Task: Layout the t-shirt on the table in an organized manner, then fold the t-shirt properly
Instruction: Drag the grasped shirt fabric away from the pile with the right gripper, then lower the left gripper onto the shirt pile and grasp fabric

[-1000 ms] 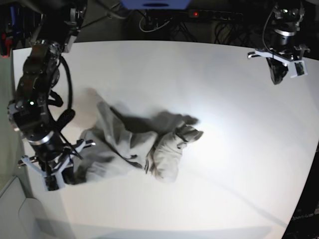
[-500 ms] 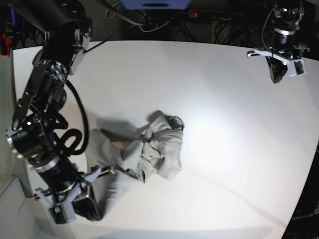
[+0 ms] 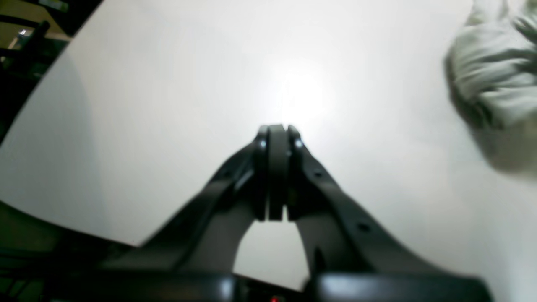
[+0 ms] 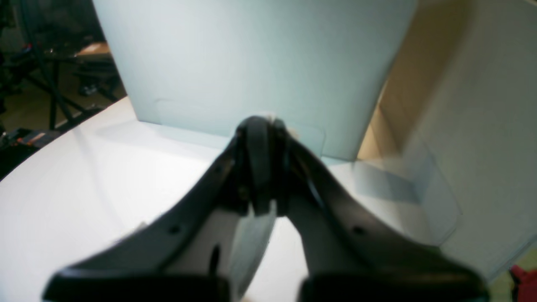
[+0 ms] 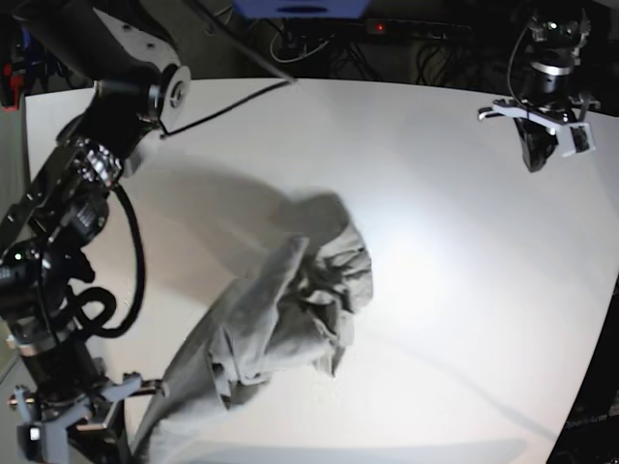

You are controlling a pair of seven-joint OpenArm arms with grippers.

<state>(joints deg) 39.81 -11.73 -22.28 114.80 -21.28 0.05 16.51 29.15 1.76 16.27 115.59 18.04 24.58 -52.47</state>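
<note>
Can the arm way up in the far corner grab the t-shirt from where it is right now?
Probably not yet. The left gripper hangs shut near the table's far corner, and the bunched t-shirt lies well away, near the middle. Nothing stands between them, just bare table, so it would have to travel over and open its jaws first.

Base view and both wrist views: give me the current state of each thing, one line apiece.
t-shirt: bunched and wrinkled, one end drawn up toward the table's near left corner, not laid flat.
right hand: shut; a pale edge shows between its tips, apparently fabric.
left hand: shut, empty, parked at the far right corner, apart from the t-shirt.
table: bare around the t-shirt, glare at centre.
</note>
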